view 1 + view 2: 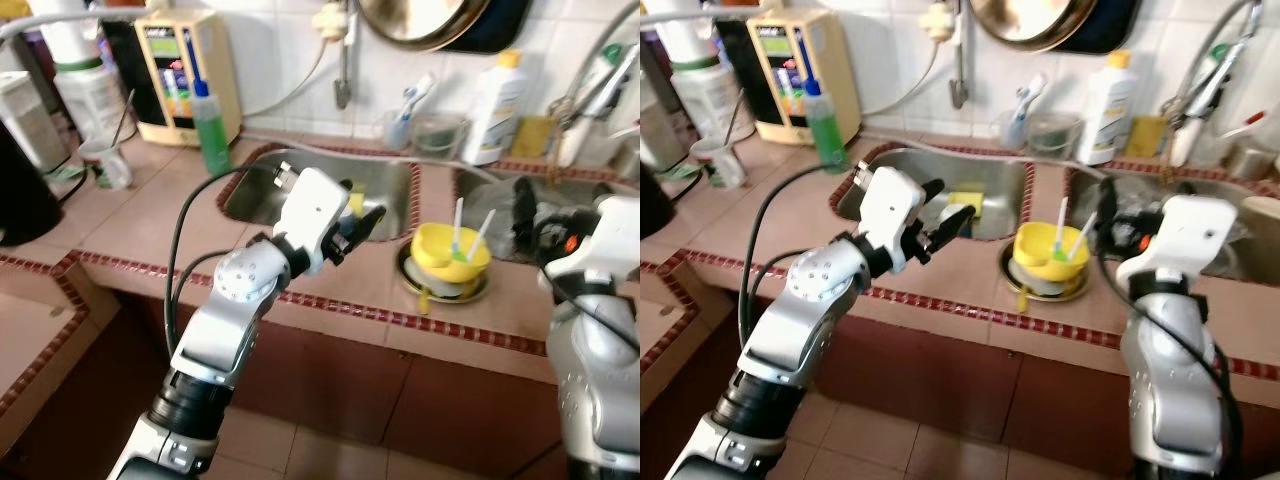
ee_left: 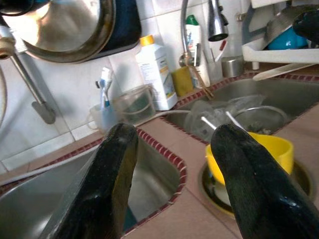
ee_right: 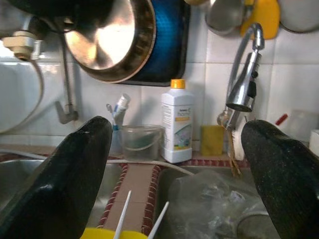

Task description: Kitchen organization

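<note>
Left hand point(image 1: 358, 226), nearest the camera: fingers parted and empty, raised over the worktop point(image 1: 150, 215) edge at the left sink point(image 1: 395, 195). A yellow sponge point(image 1: 965, 203) lies in that sink. On the tiled strip between the two sinks sits the yellow bowl point(image 1: 440, 248), glossy plastic, holding two pale utensils point(image 1: 470, 232) that lean outward, stacked on a metal dish point(image 1: 478, 287). Right hand point(image 3: 174, 199): fingers spread wide, gripping nothing, above the worktop just right of the bowl, aimed at the white bottle point(image 3: 177, 122) by the wall.
</note>
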Tool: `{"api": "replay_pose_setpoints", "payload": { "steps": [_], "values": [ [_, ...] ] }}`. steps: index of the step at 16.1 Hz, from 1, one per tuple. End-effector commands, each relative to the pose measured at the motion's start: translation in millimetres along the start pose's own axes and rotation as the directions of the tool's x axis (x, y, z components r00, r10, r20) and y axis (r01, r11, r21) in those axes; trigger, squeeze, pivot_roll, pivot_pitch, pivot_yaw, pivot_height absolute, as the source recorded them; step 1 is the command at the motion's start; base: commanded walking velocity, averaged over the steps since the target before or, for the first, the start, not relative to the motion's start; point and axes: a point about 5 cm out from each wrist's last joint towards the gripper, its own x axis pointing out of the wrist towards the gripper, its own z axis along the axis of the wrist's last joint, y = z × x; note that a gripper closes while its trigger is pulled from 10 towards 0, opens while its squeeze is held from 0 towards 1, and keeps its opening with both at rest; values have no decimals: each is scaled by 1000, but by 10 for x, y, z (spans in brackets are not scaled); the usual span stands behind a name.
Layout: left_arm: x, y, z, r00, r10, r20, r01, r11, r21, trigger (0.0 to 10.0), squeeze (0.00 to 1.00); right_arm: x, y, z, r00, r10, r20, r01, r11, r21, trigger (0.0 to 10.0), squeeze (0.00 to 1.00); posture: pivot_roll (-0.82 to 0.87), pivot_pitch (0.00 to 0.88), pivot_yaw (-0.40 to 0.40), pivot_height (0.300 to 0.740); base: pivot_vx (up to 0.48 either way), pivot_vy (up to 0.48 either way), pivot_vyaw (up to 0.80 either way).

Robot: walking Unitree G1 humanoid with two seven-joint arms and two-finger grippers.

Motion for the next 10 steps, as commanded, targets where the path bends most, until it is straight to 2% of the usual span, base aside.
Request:
{"api": "replay_pose_setpoints", "payload": {
  "steps": [1, 4, 10],
  "values": [
    [16, -17, 25, 1000, -24, -15, 24, 1000, 1, 10000, 0, 45, -49, -18, 998, -48, -34, 48, 999, 11, 10000, 0, -149, 31, 38, 740, 0, 0, 0],
    [46, -143, 25, 992, -93, -86, 92, 996, -24, 10000, 0, 226, -172, -70, 970, -196, -141, 198, 980, 0, 10000, 0, -147, 48, 43, 740, 0, 0, 0],
    [151, -274, 160, 985, -134, -113, 126, 989, -73, 10000, 0, 481, -156, -139, 936, -246, -252, 258, 966, 14, 10000, 0, -143, 82, 52, 740, 0, 0, 0]
  ]
}}
